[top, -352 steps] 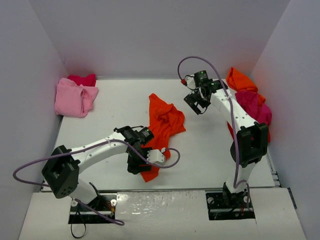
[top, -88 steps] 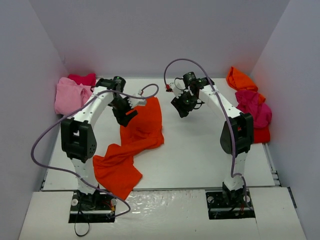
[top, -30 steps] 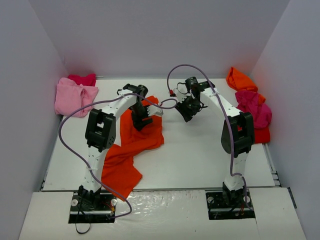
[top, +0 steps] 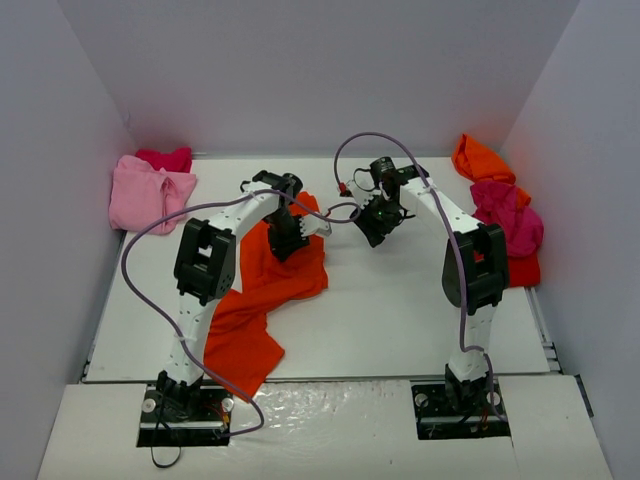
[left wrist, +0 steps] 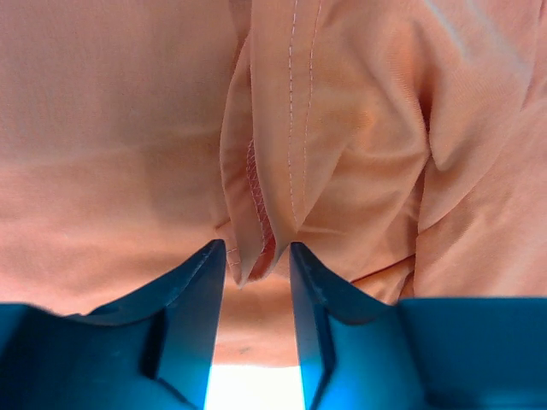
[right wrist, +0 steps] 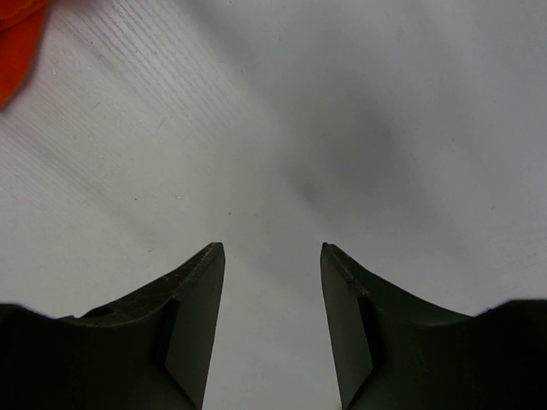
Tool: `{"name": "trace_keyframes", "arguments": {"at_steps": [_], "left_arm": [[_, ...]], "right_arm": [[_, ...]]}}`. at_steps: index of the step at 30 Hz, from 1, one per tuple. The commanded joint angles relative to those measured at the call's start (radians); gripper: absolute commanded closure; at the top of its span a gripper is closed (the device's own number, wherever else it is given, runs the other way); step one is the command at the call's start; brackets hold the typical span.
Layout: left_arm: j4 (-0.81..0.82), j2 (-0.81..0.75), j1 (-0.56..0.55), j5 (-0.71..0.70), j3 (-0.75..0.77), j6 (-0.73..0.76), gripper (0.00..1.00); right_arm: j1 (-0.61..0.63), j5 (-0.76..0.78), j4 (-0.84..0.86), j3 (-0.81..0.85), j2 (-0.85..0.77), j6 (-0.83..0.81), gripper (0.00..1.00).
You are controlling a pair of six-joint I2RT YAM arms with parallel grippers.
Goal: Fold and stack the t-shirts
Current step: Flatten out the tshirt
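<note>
My left end effector (left wrist: 256,249) straddles a stitched fold of the orange-red tee (top: 262,300), sprawled on the worktop (top: 400,310); gripped or not, I cannot tell. My right end effector (right wrist: 272,249) gapes empty. Cloth looks light, limp: hems hold best.

The left end effector (left wrist: 257,254) straddles a fold of the orange-red t-shirt (left wrist: 111,128).

An orange-red t-shirt (top: 262,300) sprawls crumpled left of centre, a pink t-shirt (top: 145,198) bunched far left, an orange t-shirt (top: 480,160) and magenta t-shirt (top: 508,218) heaped right.
</note>
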Motion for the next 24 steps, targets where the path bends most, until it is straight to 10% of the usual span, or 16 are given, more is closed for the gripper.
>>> {"name": "trace_keyframes", "arguments": {"at_steps": [1,16,24], "left_arm": [[-0.03,-0.039,-0.003,0.001,0.021,0.023,0.64],[-0.04,0.032,-0.005,0.003,0.037,0.029,0.64],[-0.028,0.0,-0.022,-0.024,0.032,0.021,1.0]], "right_arm": [[-0.01,0.008,-0.002,0.003,-0.028,0.003,0.54],[-0.008,0.014,-0.004,0.023,-0.015,0.006,0.54],[-0.008,0.024,-0.004,0.027,-0.007,0.008,0.54]]}}
